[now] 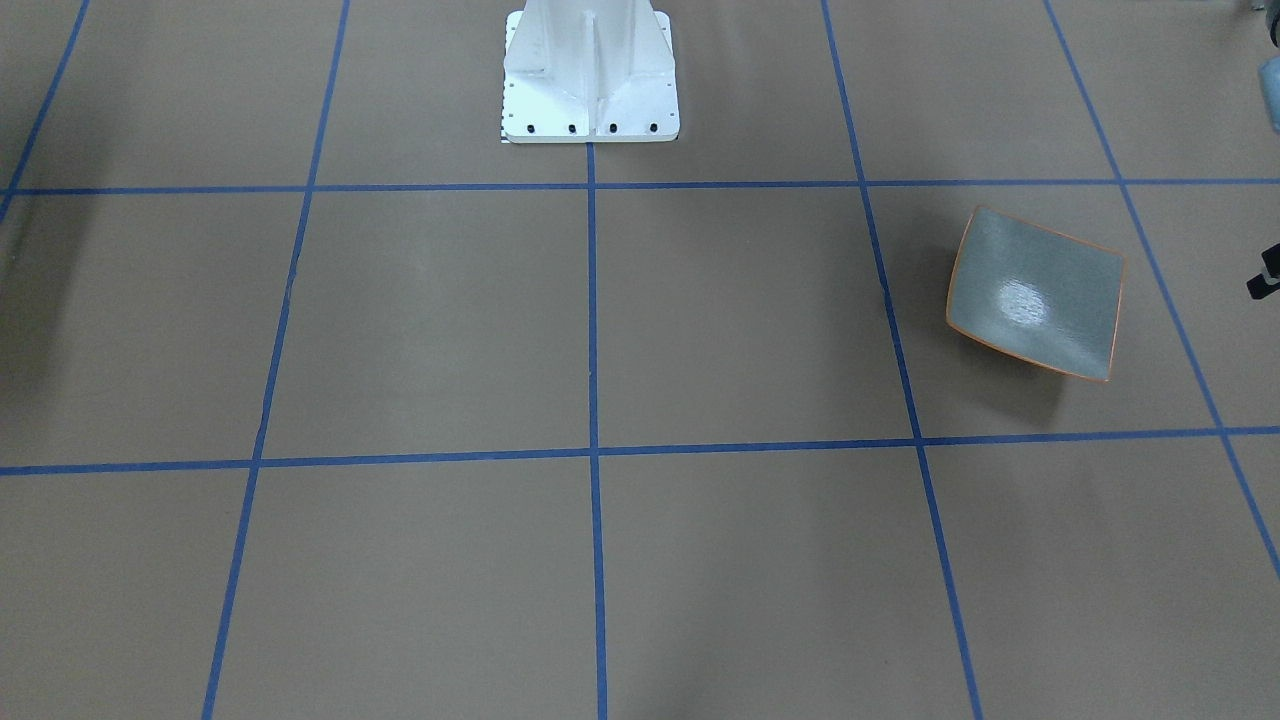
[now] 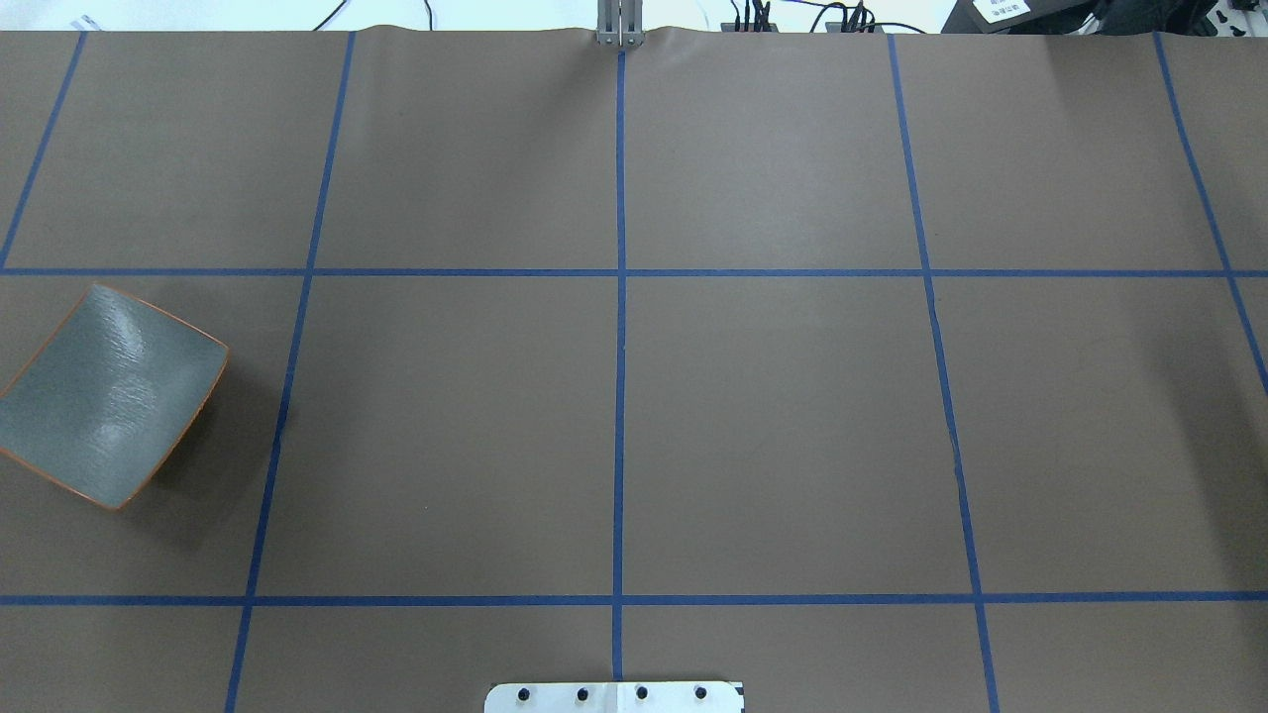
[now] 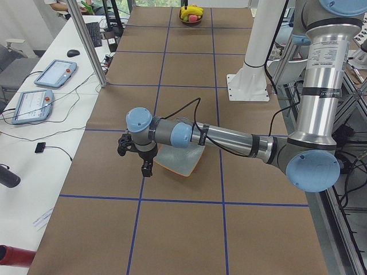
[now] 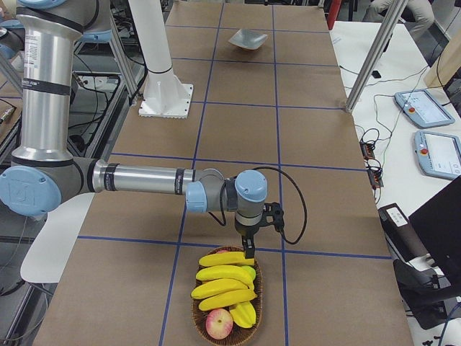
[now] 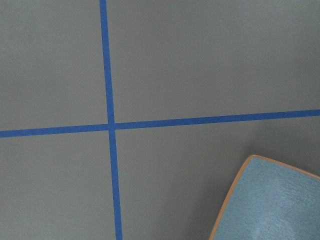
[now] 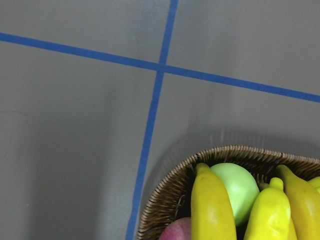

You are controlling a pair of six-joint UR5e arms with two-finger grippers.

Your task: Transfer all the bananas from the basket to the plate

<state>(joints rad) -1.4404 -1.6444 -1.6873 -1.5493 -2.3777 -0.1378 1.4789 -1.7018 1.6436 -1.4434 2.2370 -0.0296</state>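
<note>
A: Any bananas [image 4: 225, 274] on the plate [image 2: 104, 396] yet?

B: Nope. All piled in the wicker basket [image 6: 167, 192] at the right end of the table [image 2: 773, 416], sharing it with a red apple [image 4: 220, 324] and a green apple [image 6: 235, 192]. Looks like at least four yellow ones, but hard to count for sure from the side camera.

A: And the plate?

B: Way over at the opposite end, on the robot's left. Sitting bare on the brown paper, turned at an angle to the blue tape grid [image 2: 619, 297]. Well apart from the basket.

A: Left gripper [image 3: 143, 162]?

B: Hanging high near the plate's edge, pointed down at the table. Only really seen from the side camera, but spread wide apart.

A: Right gripper [image 4: 248, 244]?

B: Moving over the basket, right by the nearest banana, also pointed down. Same deal there: side view only, but spread wide.
</note>
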